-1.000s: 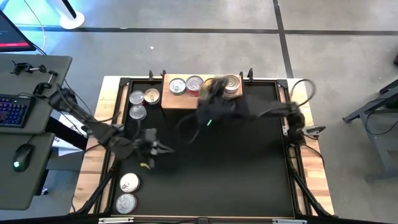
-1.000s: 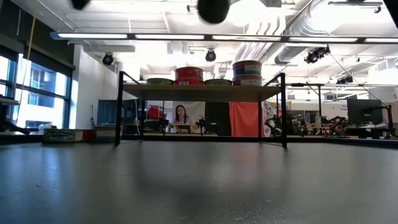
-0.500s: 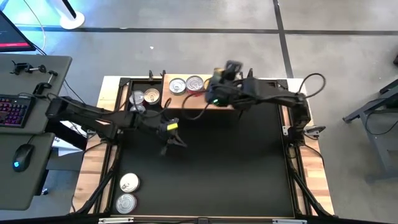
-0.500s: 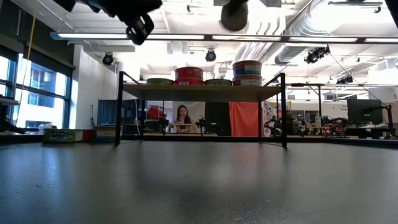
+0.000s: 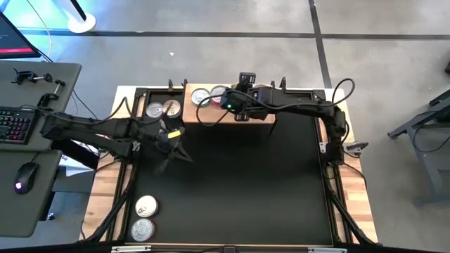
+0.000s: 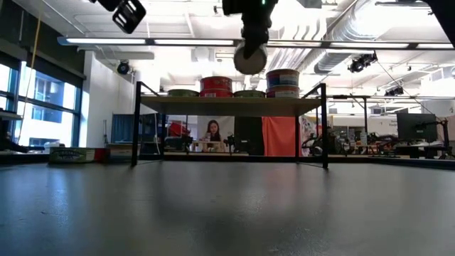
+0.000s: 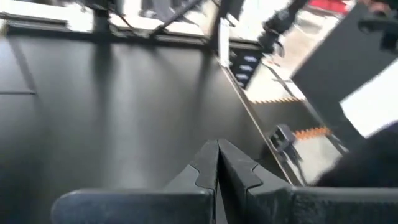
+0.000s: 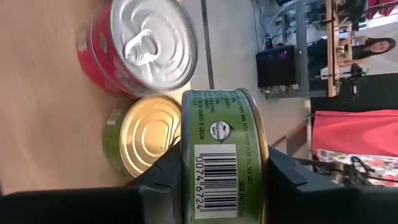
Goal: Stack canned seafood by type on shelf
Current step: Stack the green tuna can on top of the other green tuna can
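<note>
right gripper (image 8: 221,180) clamps a green-labelled round tin (image 8: 224,155) above the light wooden shelf (image 5: 211,116), over a gold-lidded green tin (image 8: 146,140). i count five loose silver tins (image 5: 163,109) unsorted; left gripper (image 7: 217,163) pinched shut, idle.

A large black rectangular mat (image 5: 253,183) covered most of the light wooden table (image 5: 358,218), whose bare planks showed only along the edges. At nine o'clock from the mat stood a grey side desk (image 5: 42,84), carrying a black keyboard with glowing coloured keys (image 5: 15,126) and, toward seven o'clock, a black computer mouse (image 5: 22,177). The grey concrete floor (image 5: 211,56) lay beyond at twelve o'clock, crossed by dark lines. In the level view a person (image 6: 211,133) sat far back in the room (partly hidden), beside an orange-red panel (image 6: 280,136).
</note>
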